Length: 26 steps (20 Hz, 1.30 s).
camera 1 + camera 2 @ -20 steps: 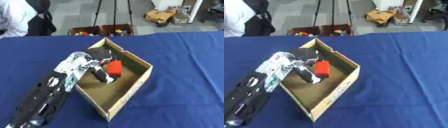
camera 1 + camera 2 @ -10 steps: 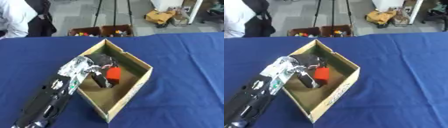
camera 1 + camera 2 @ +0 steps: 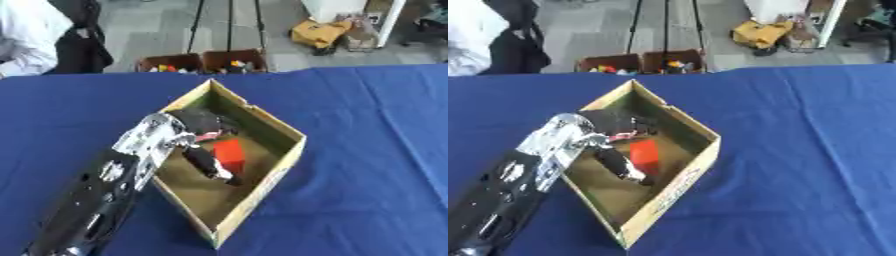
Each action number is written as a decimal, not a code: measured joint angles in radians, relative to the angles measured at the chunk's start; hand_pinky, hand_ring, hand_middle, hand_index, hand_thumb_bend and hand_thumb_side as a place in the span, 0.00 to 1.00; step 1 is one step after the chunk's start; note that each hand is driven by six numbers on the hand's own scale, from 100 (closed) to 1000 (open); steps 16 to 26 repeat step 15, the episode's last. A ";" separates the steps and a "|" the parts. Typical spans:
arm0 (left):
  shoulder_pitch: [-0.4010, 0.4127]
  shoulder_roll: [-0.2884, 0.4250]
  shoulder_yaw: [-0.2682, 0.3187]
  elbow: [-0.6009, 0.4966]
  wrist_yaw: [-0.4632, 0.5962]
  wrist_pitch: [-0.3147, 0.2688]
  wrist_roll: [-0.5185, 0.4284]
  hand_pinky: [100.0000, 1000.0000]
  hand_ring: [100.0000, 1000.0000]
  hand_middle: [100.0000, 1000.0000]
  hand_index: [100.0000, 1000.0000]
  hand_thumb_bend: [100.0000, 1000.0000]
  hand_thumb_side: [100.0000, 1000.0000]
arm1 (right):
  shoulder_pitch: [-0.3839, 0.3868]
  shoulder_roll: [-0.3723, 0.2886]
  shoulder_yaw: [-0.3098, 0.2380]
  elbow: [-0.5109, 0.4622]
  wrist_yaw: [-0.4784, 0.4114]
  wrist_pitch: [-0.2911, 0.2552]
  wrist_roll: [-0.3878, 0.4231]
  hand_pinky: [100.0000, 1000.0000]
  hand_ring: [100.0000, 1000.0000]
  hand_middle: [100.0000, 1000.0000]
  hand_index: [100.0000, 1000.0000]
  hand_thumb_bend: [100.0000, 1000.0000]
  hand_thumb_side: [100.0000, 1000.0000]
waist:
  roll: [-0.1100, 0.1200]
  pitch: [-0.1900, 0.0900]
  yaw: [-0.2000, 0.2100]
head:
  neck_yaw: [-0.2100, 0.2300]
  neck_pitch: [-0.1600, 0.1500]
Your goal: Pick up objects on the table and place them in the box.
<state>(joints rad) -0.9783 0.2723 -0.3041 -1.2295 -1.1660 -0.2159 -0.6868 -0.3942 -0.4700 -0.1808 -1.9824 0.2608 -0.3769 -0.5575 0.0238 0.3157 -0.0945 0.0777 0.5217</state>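
My left hand (image 3: 199,134) reaches from the lower left over the near-left wall of an open cardboard box (image 3: 282,167) in the middle of the blue table (image 3: 367,125). A red block (image 3: 230,151) lies on the box floor, in the gap between my dark fingers (image 3: 208,121) above it and my thumb (image 3: 210,167) below it. The fingers are spread and look relaxed around the block rather than closed on it. My right hand shows in no view.
Beyond the table's far edge, two cardboard boxes (image 3: 203,62) with small colourful things stand on the floor. A person in a white top (image 3: 31,35) is at the far left corner. Blue cloth stretches wide to the right of the box.
My left hand has gone down into the box with the red block. The block now rests on the floor and the thumb has drawn away from it.
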 measured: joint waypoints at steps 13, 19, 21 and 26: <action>-0.046 0.083 0.077 -0.217 0.122 0.088 -0.016 0.66 0.80 0.78 0.93 0.45 0.84 | 0.018 0.000 -0.004 0.000 0.000 0.003 -0.008 0.75 0.69 0.75 0.78 0.00 0.71 | 0.000 0.000 0.023 | -0.034 0.006; -0.087 0.094 0.118 -0.261 0.147 0.113 0.006 0.62 0.77 0.75 0.92 0.44 0.81 | 0.018 0.000 -0.008 0.000 0.001 0.003 -0.012 0.75 0.69 0.75 0.78 0.00 0.72 | 0.000 0.000 0.031 | -0.043 0.007; -0.087 0.094 0.118 -0.261 0.147 0.113 0.006 0.62 0.77 0.75 0.92 0.44 0.81 | 0.018 0.000 -0.008 0.000 0.001 0.003 -0.012 0.75 0.69 0.75 0.78 0.00 0.72 | 0.000 0.000 0.031 | -0.043 0.007; -0.087 0.094 0.118 -0.261 0.147 0.113 0.006 0.62 0.77 0.75 0.92 0.44 0.81 | 0.018 0.000 -0.008 0.000 0.001 0.003 -0.012 0.75 0.69 0.75 0.78 0.00 0.72 | 0.000 0.000 0.031 | -0.043 0.007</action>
